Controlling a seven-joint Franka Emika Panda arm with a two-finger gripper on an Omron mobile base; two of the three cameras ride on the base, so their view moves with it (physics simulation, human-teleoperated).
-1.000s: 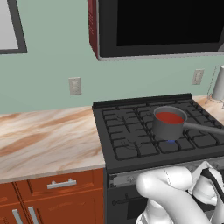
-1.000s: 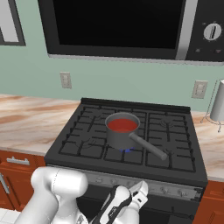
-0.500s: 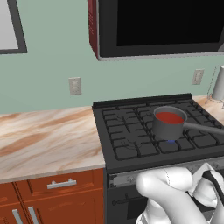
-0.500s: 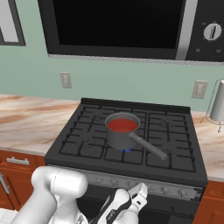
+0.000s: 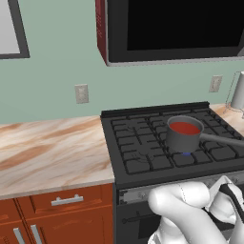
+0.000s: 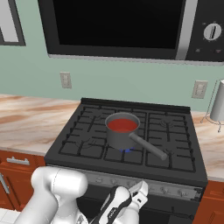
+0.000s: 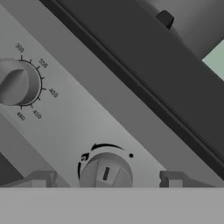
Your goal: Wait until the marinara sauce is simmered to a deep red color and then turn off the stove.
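My fingers (image 7: pixel 107 180) are standing wide open around the burner knob (image 7: pixel 106 171), one on each side, gripping nothing. The marinara sauce (image 6: pixel 122 125) is sitting deep red in the saucepan (image 6: pixel 121 132) on the stove (image 6: pixel 131 148), over a small blue flame (image 6: pixel 127 150). I judge I should be closing squarely on the knob, centred, then twisting steadily without slipping.

We are seeing a matt black stove (image 6: pixel 183 168) with a brushed silver metal front strip (image 7: pixel 87 127), a smooth grey metal saucepan (image 6: pixel 119 136) holding glossy red marinara sauce (image 6: pixel 122 125), a polished veined marble counter (image 5: pixel 47 152) and reddish wood cabinets (image 5: pixel 57 214) with metal handles.
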